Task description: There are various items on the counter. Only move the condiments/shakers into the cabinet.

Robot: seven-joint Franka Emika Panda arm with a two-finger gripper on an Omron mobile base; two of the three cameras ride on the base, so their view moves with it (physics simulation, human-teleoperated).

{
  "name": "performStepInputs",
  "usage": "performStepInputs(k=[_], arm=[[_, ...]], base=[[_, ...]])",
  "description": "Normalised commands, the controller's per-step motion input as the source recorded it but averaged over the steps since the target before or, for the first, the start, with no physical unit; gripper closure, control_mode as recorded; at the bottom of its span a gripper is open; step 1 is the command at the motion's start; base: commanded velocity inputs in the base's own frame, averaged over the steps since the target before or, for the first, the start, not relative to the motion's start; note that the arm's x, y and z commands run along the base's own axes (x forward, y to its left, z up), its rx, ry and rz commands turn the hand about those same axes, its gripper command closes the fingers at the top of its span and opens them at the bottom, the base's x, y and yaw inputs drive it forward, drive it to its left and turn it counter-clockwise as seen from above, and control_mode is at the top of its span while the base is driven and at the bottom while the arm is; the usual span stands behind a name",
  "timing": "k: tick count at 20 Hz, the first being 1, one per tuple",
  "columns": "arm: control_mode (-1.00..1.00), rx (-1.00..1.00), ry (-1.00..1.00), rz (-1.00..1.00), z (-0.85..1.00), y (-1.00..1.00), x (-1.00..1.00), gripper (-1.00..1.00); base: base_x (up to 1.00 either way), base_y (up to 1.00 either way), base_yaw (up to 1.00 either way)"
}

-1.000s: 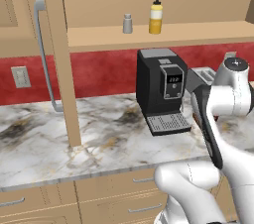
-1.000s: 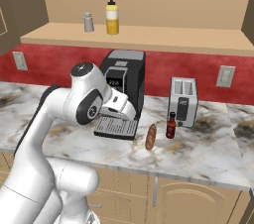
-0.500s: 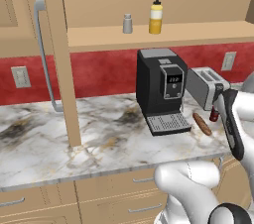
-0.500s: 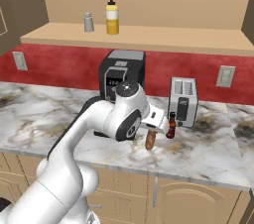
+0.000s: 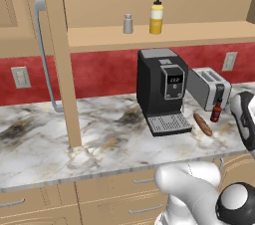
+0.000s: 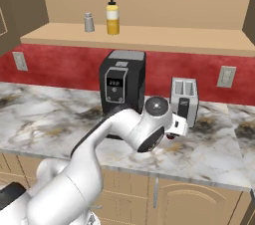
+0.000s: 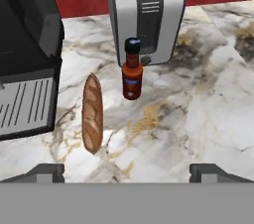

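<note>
Cabinet door: I saw the light tan wooden upper cabinet [image 5: 149, 0] standing open, its door edge-on at the left of the left base view, the long grey bar handle [image 5: 44, 55] running down it.

Shelf: on the plain inner shelf, upper middle of the left base view, the small grey cylindrical shaker [image 5: 128, 24] stood upright just left of the yellow squeeze bottle with black nozzle and pale label [image 5: 156, 16]; the two were close but apart. In the right base view I saw them in the upper left, in the same order.

Counter: the long white-grey marble-patterned counter with brown and dark veining [image 5: 99, 139] ran across the middle of the left base view over light wood drawers.

Coffee machine: the black coffee machine [image 5: 162, 89] stood at centre right of the left base view, its grille tray towards me.

Baguette: in the hand view the small brown baguette lay flat at centre left, just right of the coffee machine's tray and not touching it.

Sauce bottle: the small dark red sauce bottle with black cap [image 7: 132, 70] stood upright at the centre of the hand view, just right of the baguette and directly in front of the toaster.

Toaster: the silver toaster [image 7: 145, 15] sat at the top middle of the hand view.

Gripper: I had the two-finger gripper [image 7: 127, 172] spread wide and holding nothing, its dark fingertips [image 7: 45, 172] in the bottom corners of the hand view, above the counter, short of bottle and baguette.
</note>
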Motion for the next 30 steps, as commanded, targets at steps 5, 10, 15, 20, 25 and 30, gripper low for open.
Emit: performStepInputs(k=[5,10,15,20,25,30], arm=[[-1.0,0.0,-0.04,0.13,-0.32,-0.28,0.28,-1.0],[-1.0,0.0,0.0,0.14,-0.09,-0.15,0.33,-1.0],[-1.0,0.07,0.0,0.25,-0.04,-0.26,0.14,-1.0],[-1.0,0.02,0.0,0.2,0.0,-0.23,0.02,-1.0],[-1.0,0.01,-0.01,0.04,0.0,-0.06,0.0,-1.0],[-1.0,0.08,-0.1,0.04,-0.18,0.0,0.0,-1.0]], base=[[0.0,0.0,0.0],[0.0,0.0,0.0],[0.0,0.0,0.0],[0.0,0.0,0.0],[0.0,0.0,0.0],[0.0,0.0,0.0]])
